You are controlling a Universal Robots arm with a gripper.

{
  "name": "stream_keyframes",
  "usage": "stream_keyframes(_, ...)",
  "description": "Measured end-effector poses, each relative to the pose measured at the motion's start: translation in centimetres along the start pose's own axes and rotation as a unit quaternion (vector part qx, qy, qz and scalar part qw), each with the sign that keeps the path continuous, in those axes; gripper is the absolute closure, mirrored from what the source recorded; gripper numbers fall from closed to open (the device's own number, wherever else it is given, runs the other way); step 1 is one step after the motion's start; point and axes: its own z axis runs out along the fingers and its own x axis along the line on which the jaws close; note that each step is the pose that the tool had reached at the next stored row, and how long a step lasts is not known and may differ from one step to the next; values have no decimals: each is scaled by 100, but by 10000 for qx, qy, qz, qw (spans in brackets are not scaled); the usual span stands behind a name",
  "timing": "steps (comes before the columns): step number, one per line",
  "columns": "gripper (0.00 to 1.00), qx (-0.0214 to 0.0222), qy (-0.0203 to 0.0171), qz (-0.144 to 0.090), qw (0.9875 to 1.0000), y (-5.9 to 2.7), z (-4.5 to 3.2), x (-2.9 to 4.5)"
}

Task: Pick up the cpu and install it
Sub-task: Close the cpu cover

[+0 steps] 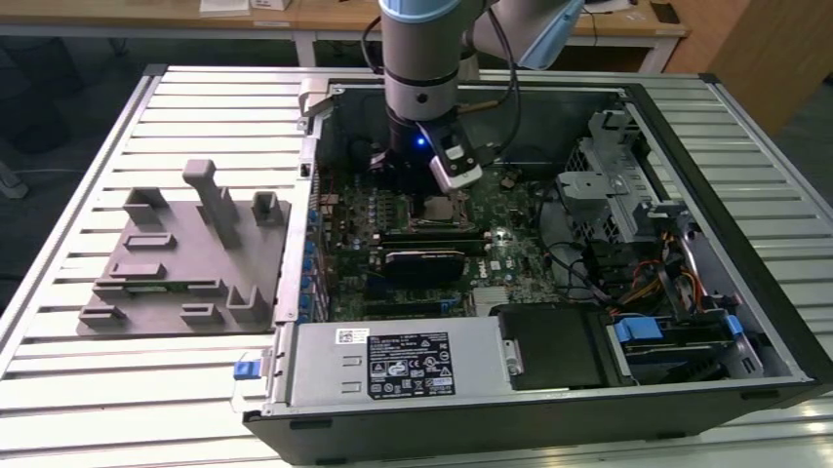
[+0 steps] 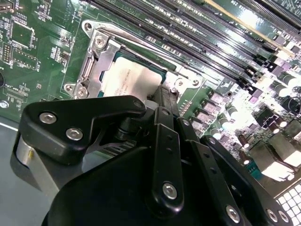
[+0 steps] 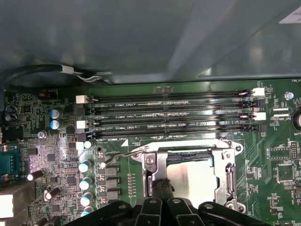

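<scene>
1 arm (image 1: 419,58) reaching straight down into the open computer case (image 1: 521,429).
Its hand (image 3: 162,187) is narrow, fingertips (image 3: 157,189) drawn together at the edge of the cpu (image 3: 195,176), which lies flat in the motherboard socket (image 3: 229,165).

Workshop scene: a pale slatted metal counter (image 1: 195,97), its ribs running from the exterior view's left to its right, carries two things. An open computer case (image 1: 547,429), dark-walled and lying on its side with the interior facing up, takes up the middle and the exterior view's right of the counter. Just beside it, on the exterior view's left, a flat grey fixture plate (image 1: 182,255) lies on the slats, bearing several upright posts and low blocks of the same grey. The plate's edge sits close against the case's wall; whether the two touch cannot be told. Bare slats show on the far side of the plate, near it, and along the case's right.
</scene>
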Motion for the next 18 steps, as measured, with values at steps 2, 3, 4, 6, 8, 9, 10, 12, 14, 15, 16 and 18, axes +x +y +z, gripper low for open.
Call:
stream_keyframes(2,89,1,0,0,10000,3,1,-2)
stream_keyframes(3,89,2,0,-1,10000,4,2,-2)
stream_keyframes(4,89,3,0,-3,10000,4,2,-2)
stream_keyframes(6,89,4,1,-20,10000,4,1,3)
stream_keyframes(8,89,2,2,-60,10000,4,1,10)
stream_keyframes(9,89,0,2,-86,10000,4,1,13)
stream_keyframes(10,89,-1,3,-117,9999,3,1,15)
stream_keyframes(12,89,3,5,-191,9998,4,2,17)
stream_keyframes(14,89,25,5,-258,9997,7,4,17)
stream_keyframes(15,89,34,6,-287,9996,10,5,17)
stream_keyframes(16,89,39,6,-313,9995,11,7,17)
stream_keyframes(18,89,42,7,-341,9994,13,8,17)
